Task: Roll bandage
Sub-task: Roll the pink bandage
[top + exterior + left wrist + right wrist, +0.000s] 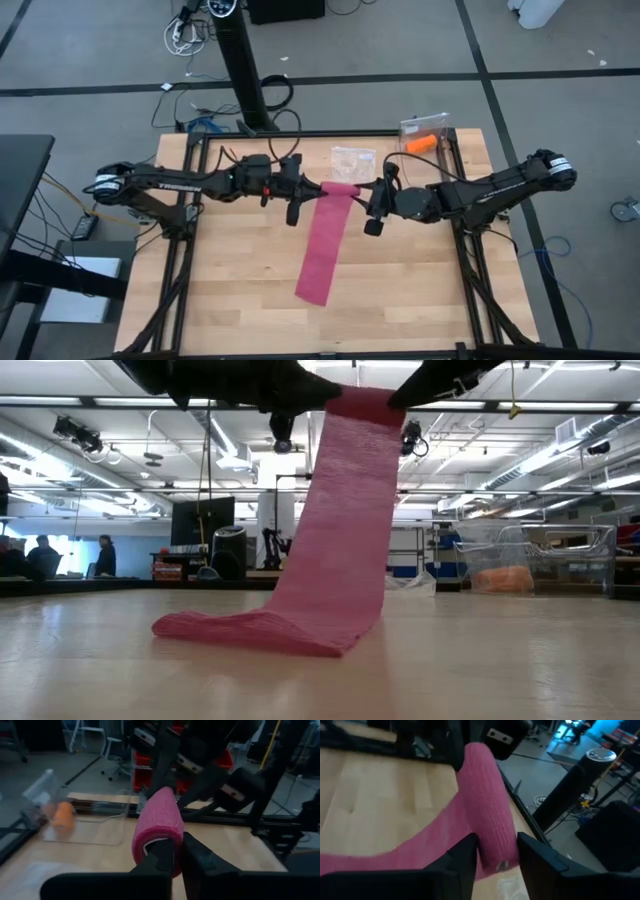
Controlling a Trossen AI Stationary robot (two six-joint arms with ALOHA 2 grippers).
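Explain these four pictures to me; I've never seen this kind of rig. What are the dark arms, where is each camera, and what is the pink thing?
Two dark robot arms work over a wooden table. One picture looks straight down on it, one looks level across the tabletop, and two come from cameras on the arms' wrists.

The pink thing is a stretchy bandage. Its rolled end is lifted between the arms; the loose tail hangs down and lies on the wood. The left gripper has its jaws shut on one end of the roll. The right gripper has its jaws on either side of the other end, with gaps showing, so it looks open.

At the table's far edge sit an orange roll in a clear container and a clear plastic bag.
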